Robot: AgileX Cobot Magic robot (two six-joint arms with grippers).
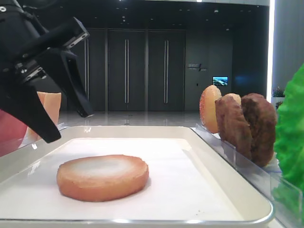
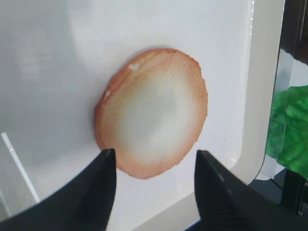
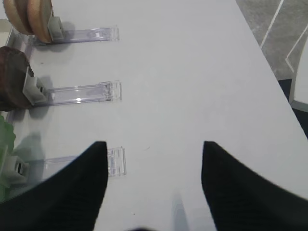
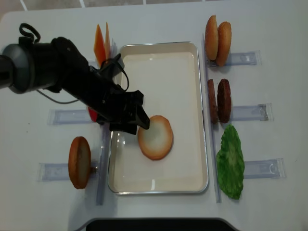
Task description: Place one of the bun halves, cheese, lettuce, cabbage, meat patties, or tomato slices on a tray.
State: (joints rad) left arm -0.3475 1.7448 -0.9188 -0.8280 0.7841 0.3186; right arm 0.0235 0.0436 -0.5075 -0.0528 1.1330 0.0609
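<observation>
One bun half (image 4: 155, 137) lies flat, pale face up, on the cream tray (image 4: 159, 44); it shows as well in the low view (image 1: 102, 176) and the left wrist view (image 2: 154, 113). My left gripper (image 4: 141, 110) hangs open just above its left edge, its fingers apart and touching nothing (image 2: 155, 154) (image 1: 70, 127). My right gripper (image 3: 154, 144) is open over bare table, holding nothing. Cheese (image 4: 101, 43), tomato slices (image 4: 91, 114), meat patties (image 4: 219, 101) and lettuce (image 4: 230, 161) stand in racks beside the tray.
Clear plastic racks (image 4: 243, 58) line both sides of the tray. Another bun half (image 4: 79, 162) stands on edge at the left, and two more (image 4: 217, 36) at the far right. The left arm and its cable (image 4: 53, 67) stretch over the left racks.
</observation>
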